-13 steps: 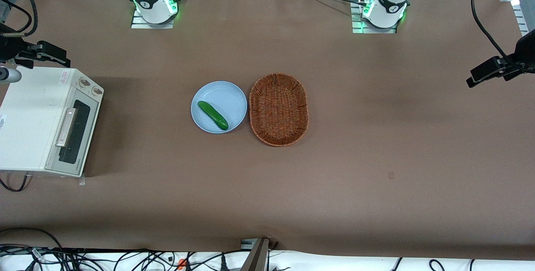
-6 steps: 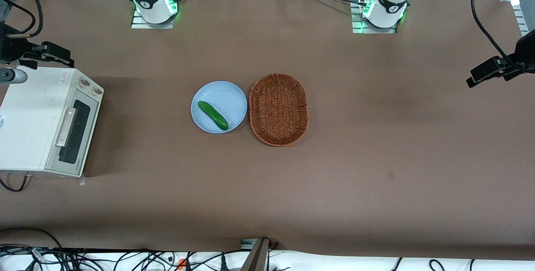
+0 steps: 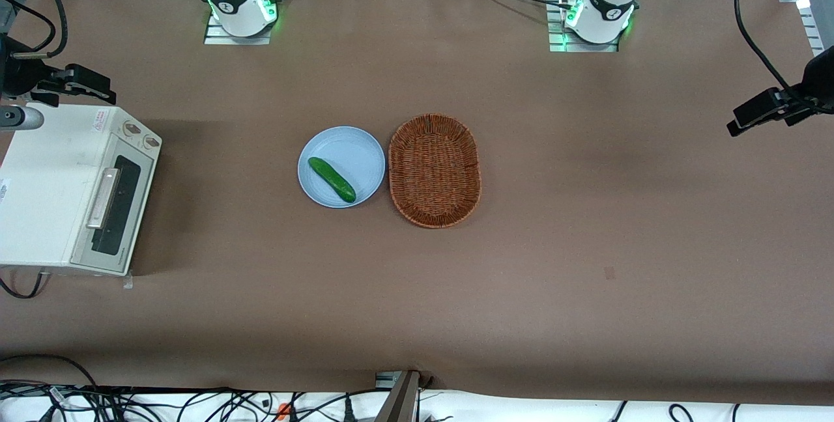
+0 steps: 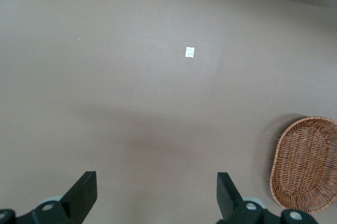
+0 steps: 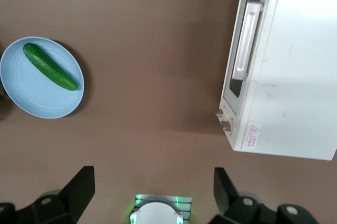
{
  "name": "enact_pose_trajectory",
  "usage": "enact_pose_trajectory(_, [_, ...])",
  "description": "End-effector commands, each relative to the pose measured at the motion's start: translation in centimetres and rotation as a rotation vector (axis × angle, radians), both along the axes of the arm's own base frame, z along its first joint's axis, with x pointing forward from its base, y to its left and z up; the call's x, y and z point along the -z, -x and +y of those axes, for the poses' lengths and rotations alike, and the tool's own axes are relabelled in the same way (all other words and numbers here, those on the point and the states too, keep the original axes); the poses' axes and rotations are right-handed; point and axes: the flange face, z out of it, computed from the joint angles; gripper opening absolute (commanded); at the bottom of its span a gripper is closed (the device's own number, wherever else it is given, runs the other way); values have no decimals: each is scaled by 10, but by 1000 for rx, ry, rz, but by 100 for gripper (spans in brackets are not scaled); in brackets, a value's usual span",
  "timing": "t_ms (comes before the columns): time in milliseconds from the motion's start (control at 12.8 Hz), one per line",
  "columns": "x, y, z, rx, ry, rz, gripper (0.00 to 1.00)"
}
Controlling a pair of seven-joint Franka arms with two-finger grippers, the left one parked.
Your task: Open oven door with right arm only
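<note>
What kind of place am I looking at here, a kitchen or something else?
Probably a robotics lab staged as a kitchen. A toaster oven, its oven door shut, sits on a brown-covered table to one side of bolted-down arm bases, with cables along the edges. The right arm's gripper, open, hangs high above the table.

A robotics lab: two arm bases [image 3: 238,2] bolted to a paper-covered table [image 3: 586,226], loose cables [image 3: 163,402] along its edge near the toaster oven [image 3: 71,187]; the gripper [image 5: 152,195] hangs above it.

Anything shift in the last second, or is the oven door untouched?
The right arm's tool, open, has drifted slightly to the right in the front view, above the toaster oven's corner. It holds nothing. The oven door stays shut; plate, cucumber and basket unmoved.
</note>
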Motion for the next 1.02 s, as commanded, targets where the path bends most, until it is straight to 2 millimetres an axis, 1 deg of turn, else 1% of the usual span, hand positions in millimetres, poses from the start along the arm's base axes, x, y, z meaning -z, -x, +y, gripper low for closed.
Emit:
enact_pose_trajectory(0, [15, 0, 8, -12, -3, 61, 94])
enact_pose_trajectory(78, [24, -2, 12, -18, 1, 89, 85])
enact_pose_trajectory(156, [34, -5, 17, -31, 13, 112, 70])
enact_pose_trajectory(234, [42, -7, 24, -51, 37, 126, 47])
enact_pose_trajectory(312, [53, -8, 35, -73, 69, 148, 29])
enact_pose_trajectory(391, [67, -10, 41, -88, 105, 171, 17])
enact_pose_trajectory(469, [82, -15, 47, -105, 134, 193, 8])
enact_pose_trajectory(547, [99, -22, 50, -124, 176, 214, 3])
enact_pose_trajectory(625, [116, -30, 46, -135, 226, 224, 0])
enact_pose_trajectory(938, [178, -59, 25, -197, 388, 247, 0])
